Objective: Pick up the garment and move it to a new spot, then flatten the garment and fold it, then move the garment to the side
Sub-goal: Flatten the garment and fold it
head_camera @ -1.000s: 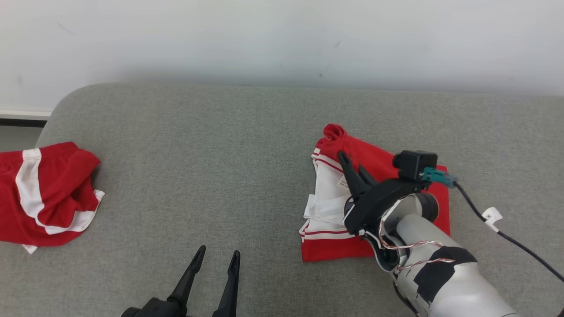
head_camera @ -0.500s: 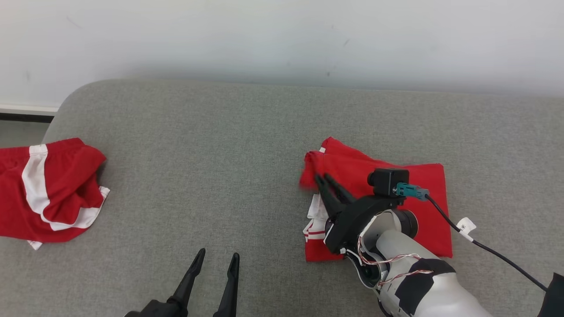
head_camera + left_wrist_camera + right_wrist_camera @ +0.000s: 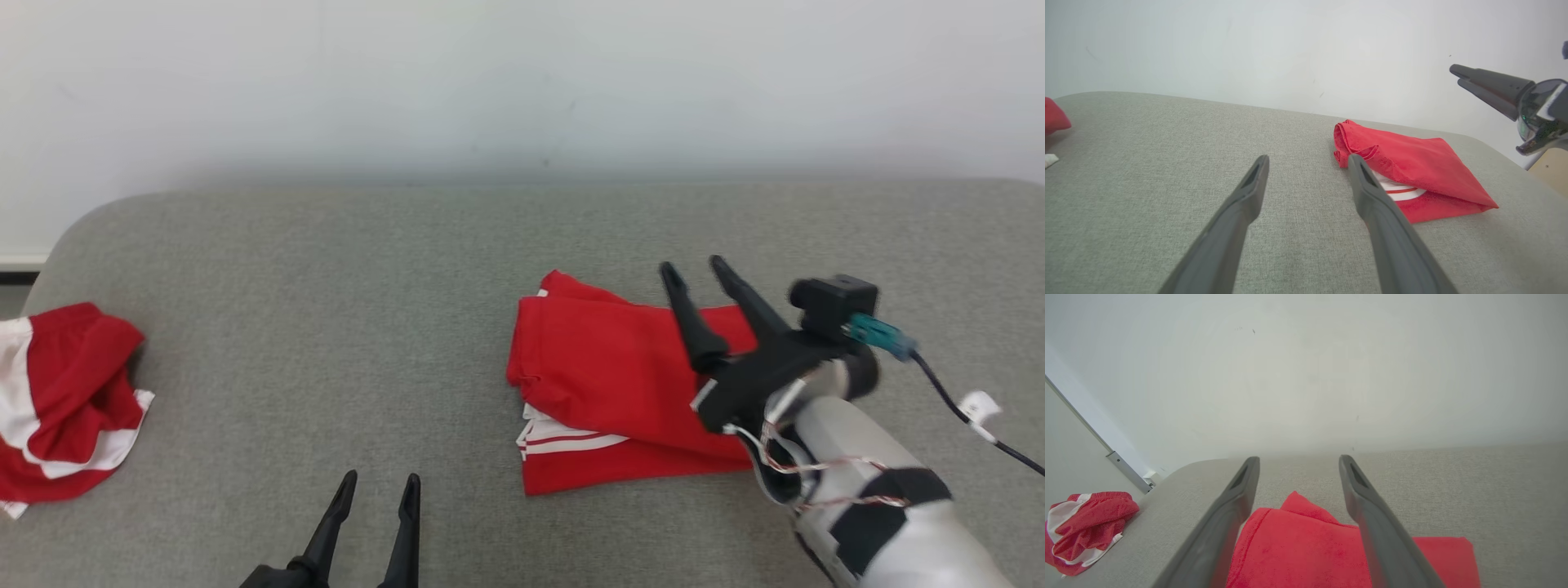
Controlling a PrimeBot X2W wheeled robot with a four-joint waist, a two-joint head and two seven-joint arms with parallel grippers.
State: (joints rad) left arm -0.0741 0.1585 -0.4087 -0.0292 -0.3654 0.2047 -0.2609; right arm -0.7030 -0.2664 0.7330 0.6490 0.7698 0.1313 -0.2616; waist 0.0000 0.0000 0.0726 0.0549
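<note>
The garment (image 3: pixel 620 376), red with white stripes, lies folded in layers on the grey table (image 3: pixel 326 327), right of centre; white striped edges peek out at its front left. It also shows in the left wrist view (image 3: pixel 1412 163) and the right wrist view (image 3: pixel 1298 547). My right gripper (image 3: pixel 694 265) hovers open above the garment's right part, fingers pointing away, nothing between them. My left gripper (image 3: pixel 380 482) rests open near the table's front edge, left of the garment, holding nothing.
A second red and white garment (image 3: pixel 57 400) lies crumpled at the table's left edge, also visible in the right wrist view (image 3: pixel 1086 526). A pale wall (image 3: pixel 522 82) stands behind the table. A black cable (image 3: pixel 963 408) trails from my right wrist.
My right gripper laid the red flap over to the left, let go of it and opened, then rose back to the right above the garment. The head camera shifted. The left gripper stayed put.
</note>
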